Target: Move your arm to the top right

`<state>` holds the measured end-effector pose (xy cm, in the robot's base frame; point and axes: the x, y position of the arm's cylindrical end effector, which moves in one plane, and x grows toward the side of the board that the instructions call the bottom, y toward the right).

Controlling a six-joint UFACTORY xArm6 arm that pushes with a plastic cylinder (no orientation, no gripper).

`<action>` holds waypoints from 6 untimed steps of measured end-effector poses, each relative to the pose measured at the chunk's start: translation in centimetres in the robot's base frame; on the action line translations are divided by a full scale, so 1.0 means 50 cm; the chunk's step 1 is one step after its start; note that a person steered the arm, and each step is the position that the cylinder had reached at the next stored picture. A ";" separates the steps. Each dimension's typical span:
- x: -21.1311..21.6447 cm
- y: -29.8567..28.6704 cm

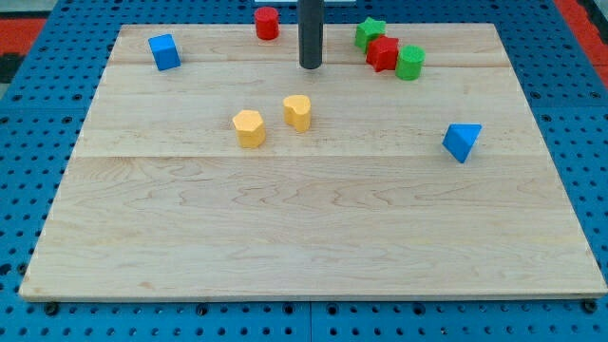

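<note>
My tip [311, 66] is at the end of a dark rod coming down from the view's top centre. It rests on the wooden board [313, 237], touching no block. A red cylinder [267, 23] stands to its upper left. A green star block [370, 32], a red star block [383, 53] and a green cylinder [410, 63] cluster to its right, near the top edge. Two yellow blocks, a hexagonal one [249, 128] and a rounded one [297, 112], sit just below the tip.
A blue cube [164, 51] sits at the board's top left. A blue triangular block [462, 142] lies at the right. Blue pegboard [38, 114] surrounds the board.
</note>
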<state>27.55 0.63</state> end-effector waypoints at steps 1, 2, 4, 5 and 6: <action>0.019 0.001; 0.128 0.029; 0.165 0.361; 0.162 0.513; 0.065 0.560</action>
